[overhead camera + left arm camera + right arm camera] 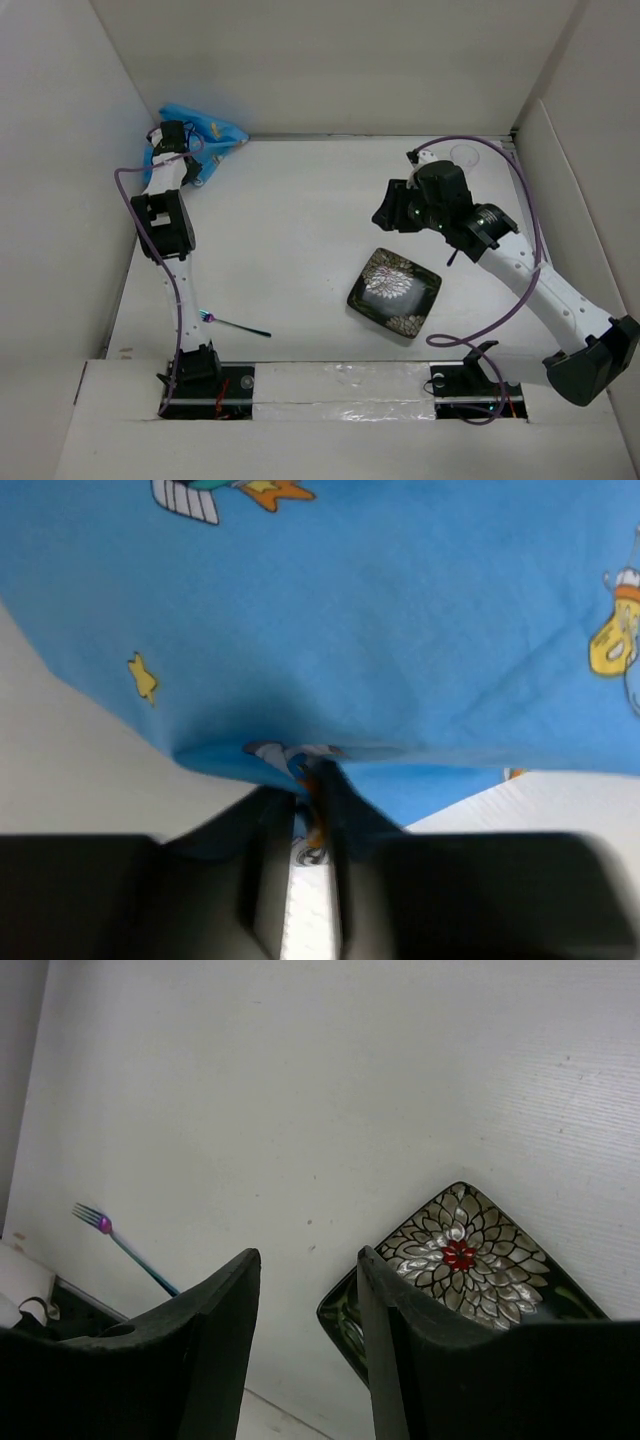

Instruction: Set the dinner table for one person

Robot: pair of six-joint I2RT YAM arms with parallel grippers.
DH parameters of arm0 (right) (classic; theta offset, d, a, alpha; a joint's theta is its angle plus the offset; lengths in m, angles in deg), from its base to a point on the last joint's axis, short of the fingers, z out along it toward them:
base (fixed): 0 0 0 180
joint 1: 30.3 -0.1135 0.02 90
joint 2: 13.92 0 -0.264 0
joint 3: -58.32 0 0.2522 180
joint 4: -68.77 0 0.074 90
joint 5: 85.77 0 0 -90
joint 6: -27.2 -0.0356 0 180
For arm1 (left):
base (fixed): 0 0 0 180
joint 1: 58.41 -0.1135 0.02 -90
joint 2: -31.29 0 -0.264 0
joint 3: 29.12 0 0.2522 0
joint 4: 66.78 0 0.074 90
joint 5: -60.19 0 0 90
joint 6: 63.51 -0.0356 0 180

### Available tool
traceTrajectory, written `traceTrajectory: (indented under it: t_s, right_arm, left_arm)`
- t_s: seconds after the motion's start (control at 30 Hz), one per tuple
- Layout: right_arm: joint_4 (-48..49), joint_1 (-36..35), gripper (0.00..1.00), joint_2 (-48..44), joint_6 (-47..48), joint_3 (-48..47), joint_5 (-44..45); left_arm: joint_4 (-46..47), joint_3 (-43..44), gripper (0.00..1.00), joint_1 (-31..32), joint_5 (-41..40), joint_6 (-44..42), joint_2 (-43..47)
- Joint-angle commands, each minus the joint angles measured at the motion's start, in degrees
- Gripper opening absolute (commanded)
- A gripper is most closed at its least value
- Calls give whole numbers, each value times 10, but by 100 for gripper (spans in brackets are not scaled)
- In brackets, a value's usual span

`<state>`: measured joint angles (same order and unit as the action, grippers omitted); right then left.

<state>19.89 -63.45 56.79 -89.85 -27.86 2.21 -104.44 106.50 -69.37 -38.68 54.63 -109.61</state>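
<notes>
A blue cartoon-printed cloth (205,135) lies bunched in the far left corner of the white dinner table (300,230). My left gripper (172,135) is shut on a fold of the cloth (400,630); its fingertips (335,780) pinch the hem. A square black plate with a silver flower pattern (394,292) lies at the near right; it also shows in the right wrist view (465,1255). A thin iridescent fork (235,326) lies near the left arm's base and shows in the right wrist view (120,1242). My right gripper (385,213) is open and empty, held above the table beyond the plate.
White panels wall the table on the left, back and right (340,60). A clear round thing (466,155) stands in the far right corner. A taped strip (340,385) runs along the near edge between the arm bases.
</notes>
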Motion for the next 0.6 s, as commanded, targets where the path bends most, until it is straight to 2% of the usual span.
traceTrajectory:
  t_s: [0.0, 0.03, 0.2, 0.33, 0.4, 0.47, 0.57]
  right_arm:
    - [36, -14, 48, 4, -10, -29, -18]
    - [37, -14, 48, 6, -12, -29, -18]
    - [58, -19, 45, 12, -18, -20, -18]
    - [60, -19, 40, 31, -1, -46, -14]
    - [58, -19, 32, 47, 9, -64, -11]
    - [45, -19, 30, 57, 19, -96, -10]
    - [34, -19, 16, 69, 33, -121, -8]
  left_arm:
    - [-4, 22, 12, -4, 39, 8, -9]
    - [-3, 21, 0, -4, 46, 12, -8]
    - [37, -25, 0, 49, 84, 7, 80]
    - [38, -29, 0, 124, 104, -5, 157]
    - [22, -16, 0, 146, 102, -17, 198]
    - [12, -14, 0, 161, 94, -17, 221]
    - [12, -29, 0, 168, 131, -5, 273]
